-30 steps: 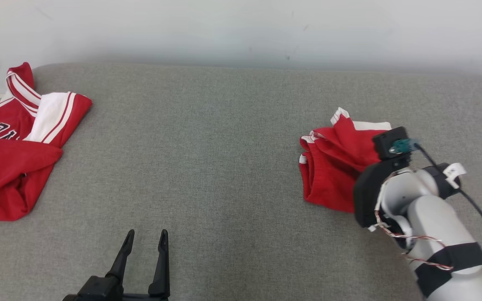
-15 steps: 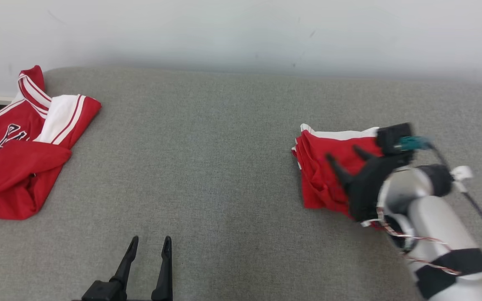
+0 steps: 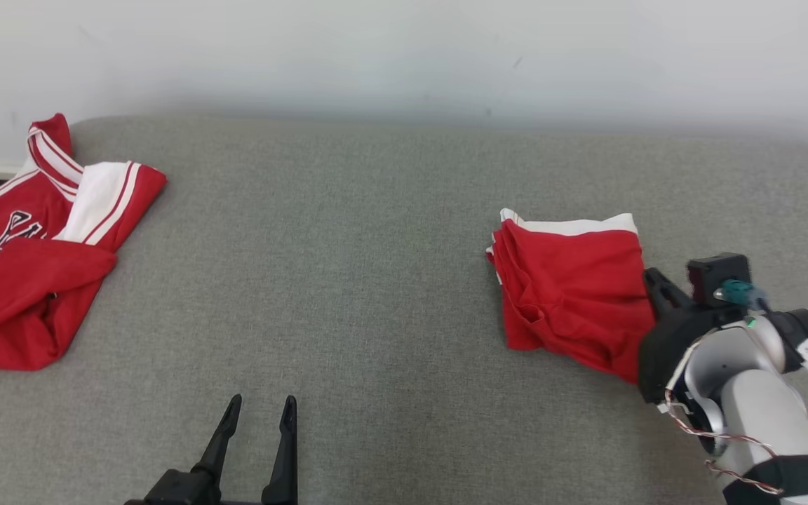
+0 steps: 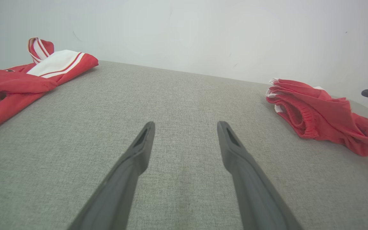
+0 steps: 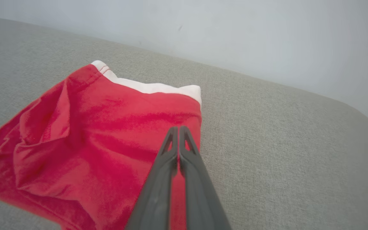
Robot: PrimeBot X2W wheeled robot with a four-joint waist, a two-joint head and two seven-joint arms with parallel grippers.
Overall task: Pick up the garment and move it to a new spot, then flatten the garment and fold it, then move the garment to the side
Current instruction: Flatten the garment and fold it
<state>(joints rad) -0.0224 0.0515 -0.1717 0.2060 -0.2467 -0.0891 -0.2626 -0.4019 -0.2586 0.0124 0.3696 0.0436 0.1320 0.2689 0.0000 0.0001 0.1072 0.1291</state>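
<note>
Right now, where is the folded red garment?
In the head view the folded red garment lies on the right side of the grey surface, the right pincer at its right edge, far from the red jersey at the left.

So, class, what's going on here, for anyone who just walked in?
A robot is tidying clothes on a grey padded surface. The folded red garment lies on its right; the right tool, fingers closed together, is over that garment's right edge, with no cloth visibly pinched. The left tool is open over bare surface, holding nothing. A red jersey lies loosely at the far left.
</note>
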